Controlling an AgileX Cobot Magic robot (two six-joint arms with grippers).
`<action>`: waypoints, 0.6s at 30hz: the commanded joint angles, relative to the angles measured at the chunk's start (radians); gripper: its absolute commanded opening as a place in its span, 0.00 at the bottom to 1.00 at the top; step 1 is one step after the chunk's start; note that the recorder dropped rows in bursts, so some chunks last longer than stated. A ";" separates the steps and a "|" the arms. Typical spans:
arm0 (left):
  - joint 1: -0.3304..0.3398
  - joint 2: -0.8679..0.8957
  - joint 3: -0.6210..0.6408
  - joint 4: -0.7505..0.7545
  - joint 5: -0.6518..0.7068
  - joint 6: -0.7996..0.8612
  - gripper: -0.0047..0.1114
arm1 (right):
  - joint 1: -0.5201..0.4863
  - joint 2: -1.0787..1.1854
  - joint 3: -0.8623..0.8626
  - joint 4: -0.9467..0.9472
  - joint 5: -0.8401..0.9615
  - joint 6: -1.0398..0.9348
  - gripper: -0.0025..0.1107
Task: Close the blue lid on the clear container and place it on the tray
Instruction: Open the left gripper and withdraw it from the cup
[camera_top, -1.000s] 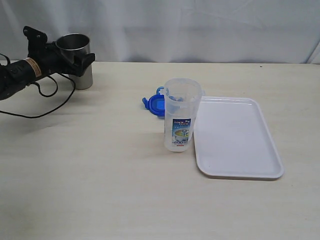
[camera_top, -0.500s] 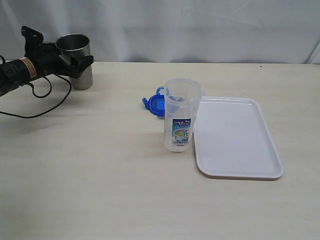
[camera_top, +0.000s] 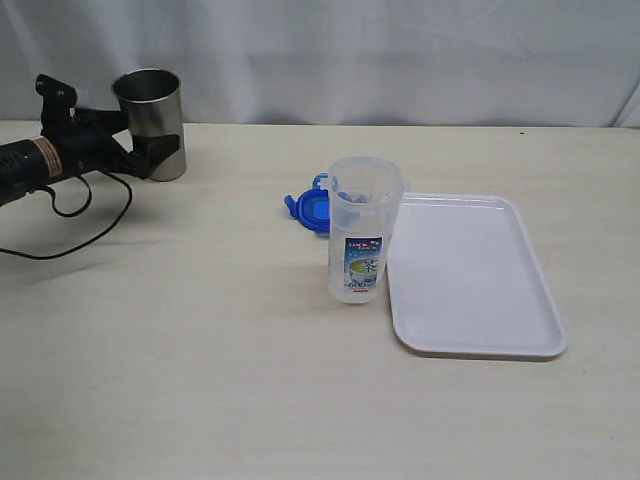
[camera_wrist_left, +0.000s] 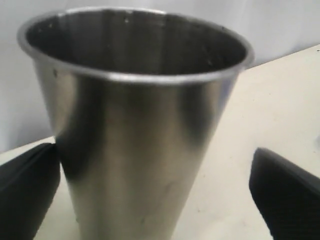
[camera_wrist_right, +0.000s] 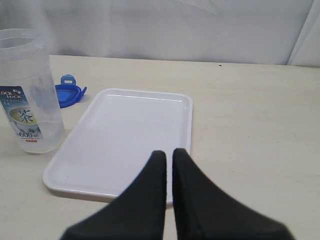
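The container (camera_top: 365, 230) stands upright on the table, just beside the left edge of the tray (camera_top: 470, 275) and not on it. Its mouth is open. The lid (camera_top: 312, 210) lies flat on the table behind it, partly hidden by it, near the far left corner of the tray. The tray is bare.

The left gripper (camera_top: 148, 150) is far from all this, at the steel cup (camera_top: 152, 120). Its jaws are wide apart with the cup between them. In the left wrist view one finger is clearly free of the cup. The other is very near the wall, and I cannot tell if it touches. It has no grip on the cup. The right gripper (camera_wrist_right: 169, 156) is off in front of the tray, fingers pressed together, holding nothing.

I judge that the container is light and seems empty, with a thin smooth wall that can slip and bend a little. It is tall and narrow, so a push near the top may tip it. A good hold is around the body at the label. The lid is small, stiff and low. It is best pinched at the rim or at one flap and pressed down evenly so that the flaps can lock.
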 joint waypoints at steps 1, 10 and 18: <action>0.043 -0.010 0.045 0.007 -0.023 0.004 0.85 | -0.003 -0.006 0.001 -0.010 -0.001 0.003 0.06; 0.118 -0.010 0.114 0.092 -0.110 0.029 0.85 | -0.003 -0.006 0.001 -0.010 -0.001 0.003 0.06; 0.145 -0.095 0.114 0.247 -0.109 -0.120 0.85 | -0.003 -0.006 0.001 -0.010 -0.001 0.003 0.06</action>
